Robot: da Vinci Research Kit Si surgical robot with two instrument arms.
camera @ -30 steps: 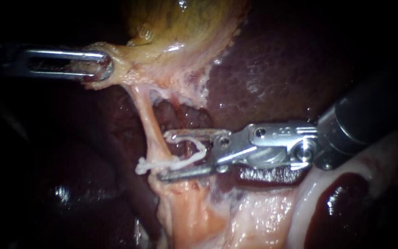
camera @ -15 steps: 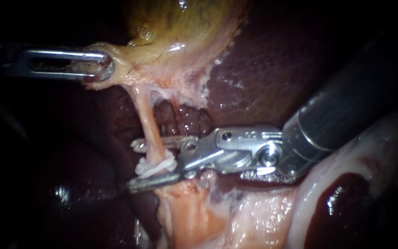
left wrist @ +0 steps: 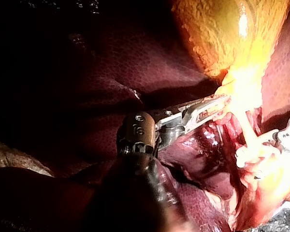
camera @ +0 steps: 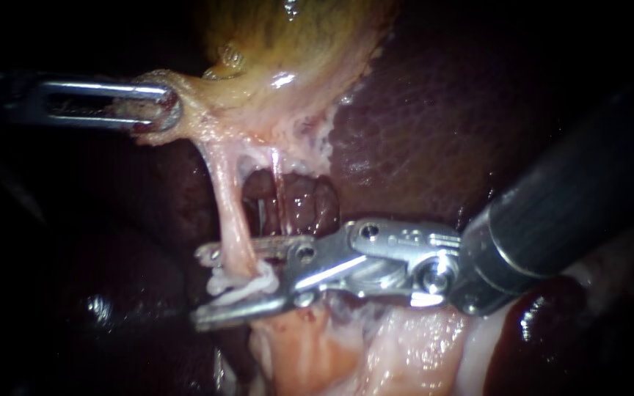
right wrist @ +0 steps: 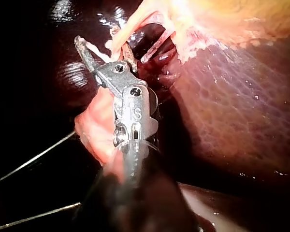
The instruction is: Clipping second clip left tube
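Note:
The yellow gallbladder (camera: 295, 44) hangs over the dark liver (camera: 434, 125). My left instrument (camera: 161, 108) comes in level, jaws shut on the gallbladder's pale lower edge and holding it taut; the left wrist view shows that same grip (left wrist: 213, 105). The left tube (camera: 230, 213) runs down from that edge. A white clip (camera: 247, 282) sits across it. My right instrument (camera: 201, 286) reaches in from the right, jaws open, one on either side of the tube at the clip's level. In the right wrist view the tube (right wrist: 128, 29) passes between the jaws (right wrist: 104, 47).
A thinner strand (camera: 277, 187) runs down right of the left tube over dark tissue. Pale pink fat (camera: 310, 352) lies below the jaws. The right instrument's thick dark shaft (camera: 574, 198) crosses over the liver. Two thin lines (right wrist: 34, 162) cross beside the shaft.
My right instrument has slid left, so its open jaws now straddle the left tube instead of standing to its right. The left instrument has kept its hold.

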